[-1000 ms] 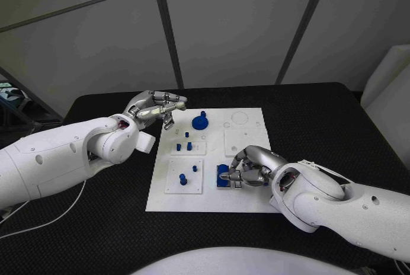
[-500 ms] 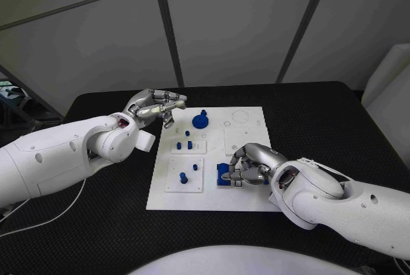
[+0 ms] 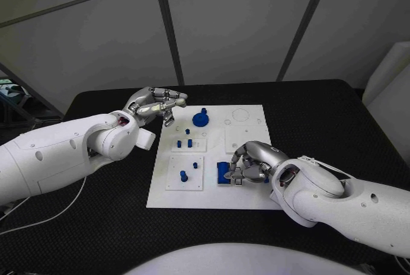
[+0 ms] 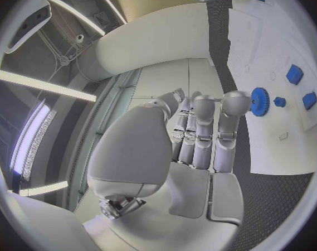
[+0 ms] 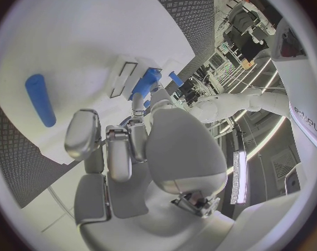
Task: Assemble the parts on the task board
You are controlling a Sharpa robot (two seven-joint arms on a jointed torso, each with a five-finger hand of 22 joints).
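The white task board (image 3: 247, 198) lies in the middle of the black table. My right hand (image 3: 250, 162) is curled over a blue block (image 3: 224, 172) near the board's middle; its fingers (image 5: 120, 150) bend over that block (image 5: 146, 83) in the right wrist view. A blue cylinder (image 5: 40, 100) lies loose on the board beside it. My left hand (image 3: 158, 106) hovers at the board's far left corner with fingers curled in and nothing in them. A blue gear (image 3: 200, 119) stands just to its right, also seen as the gear (image 4: 259, 101) past my fingertips.
Small blue pegs (image 3: 183, 144) stand in a raised white tile, and two more pegs (image 3: 183, 178) stand in the tile nearer me. Flat blue pieces (image 4: 294, 73) lie on the board. Black table (image 3: 324, 115) surrounds the board.
My right hand has shifted slightly over the blue block. My left hand has barely moved.
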